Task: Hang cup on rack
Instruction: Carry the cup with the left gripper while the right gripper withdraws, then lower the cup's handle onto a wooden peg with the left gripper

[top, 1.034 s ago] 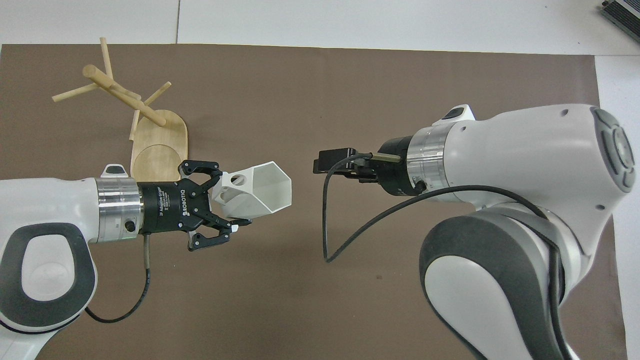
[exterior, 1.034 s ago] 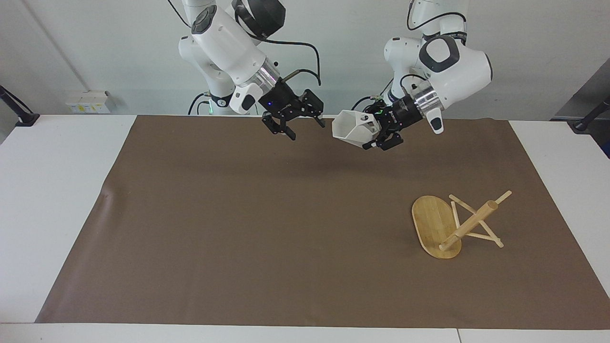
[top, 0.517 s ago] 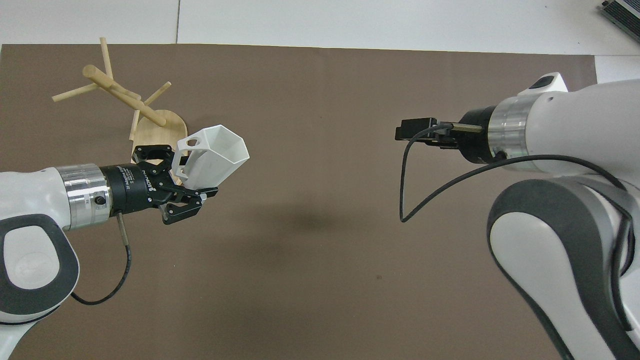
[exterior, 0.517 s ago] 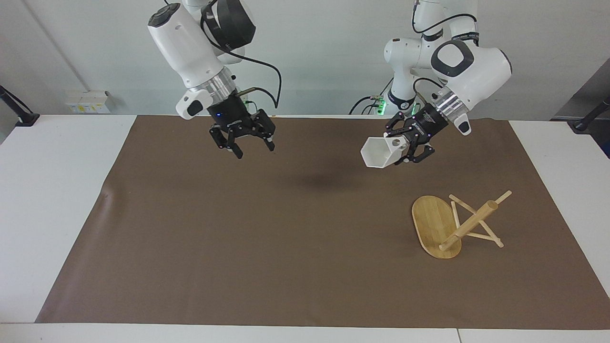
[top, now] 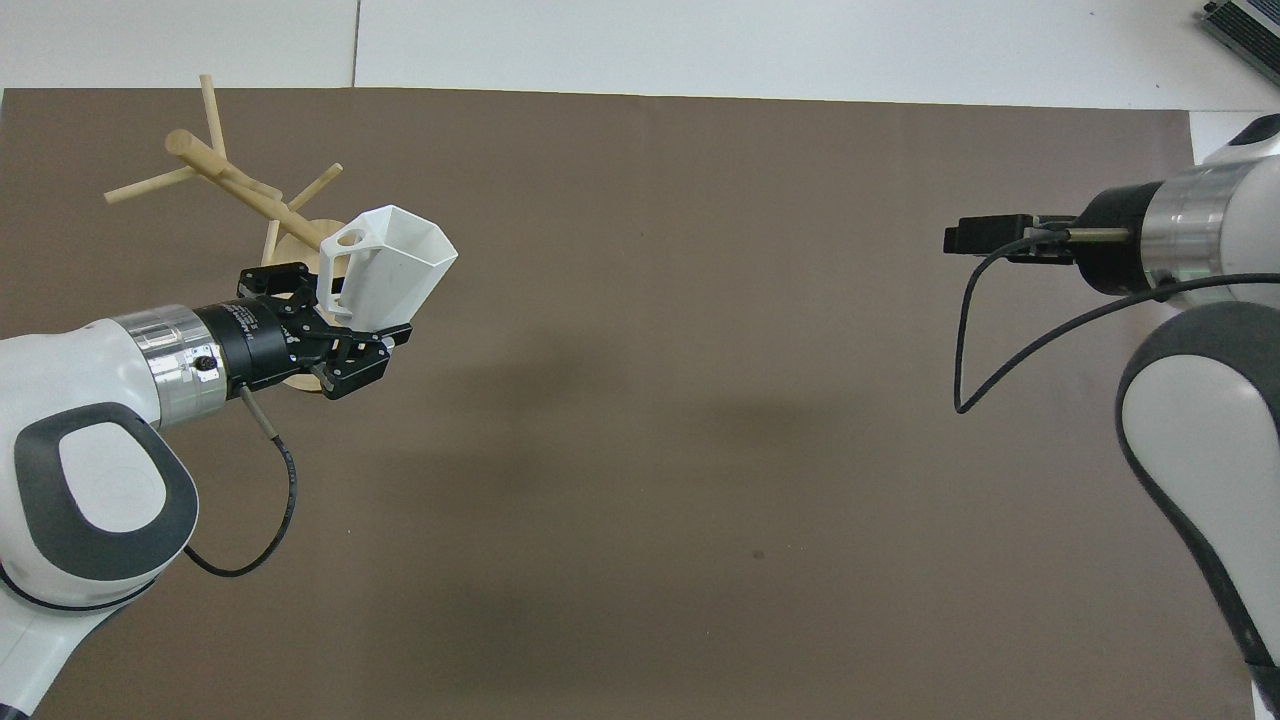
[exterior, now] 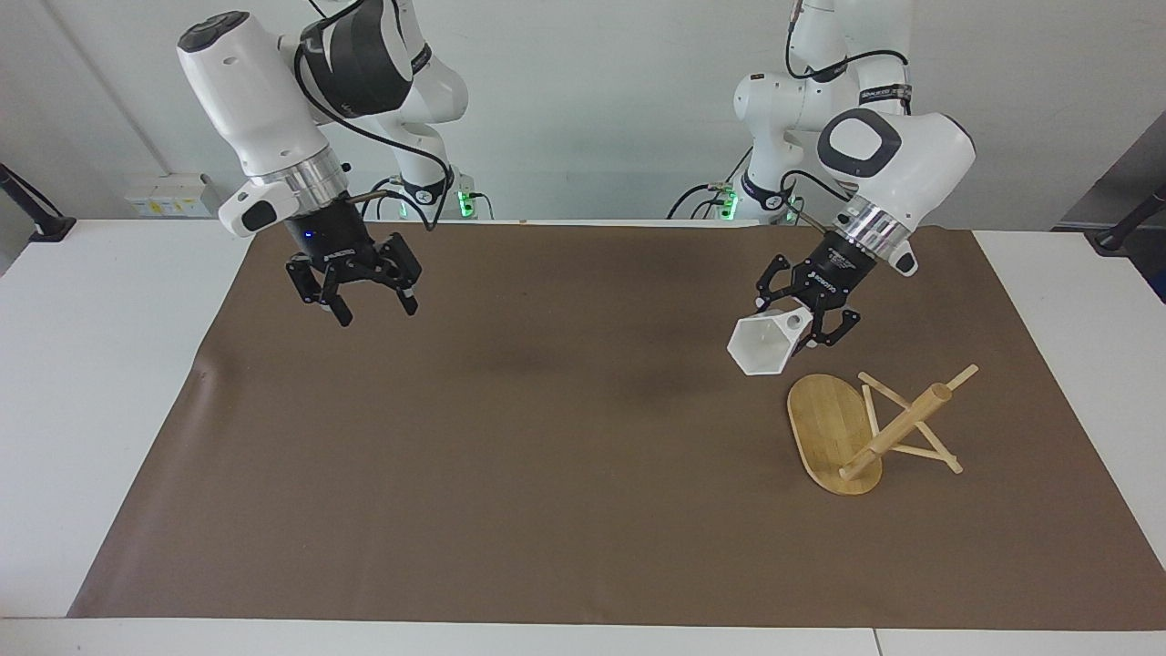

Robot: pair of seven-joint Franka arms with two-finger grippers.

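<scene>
1. Starting with my left gripper (top: 345, 345), I had it clamped on the cup (top: 392, 262) by the body, and it hung in the air with nothing under the cup but the brown mat (top: 640, 450).
2. The cup stuck out ahead of that gripper, tilted, with its open mouth turned away from the wrist and its pierced handle back between the fingers.
3. The rack (exterior: 870, 428) stood on the mat just past the cup, toward the left arm's end of the table and farther from the robots than the gripper. In the facing view the cup (exterior: 763, 344) was close to the oval base but apart from it, with none of the pegs touching it.
4. My right gripper (exterior: 364, 296) hung over the mat well away from the cup, at the right arm's end, with its fingers spread apart and holding nothing. That arm was moving away.
5. My main worry was the grip itself. The fingers held the cup's body on either side of the handle, so the peg might find no free gap to pass through.
6. I judged the pegs thin and the rack light. A push from the cup's faceted body could slide or tip the rack before anything hooked.
7. From overhead the cup covered part of the rack, which could fool me about height. I meant to trust the facing view for contact.
8. Letting go before the handle sat on a peg would drop the cup.
</scene>
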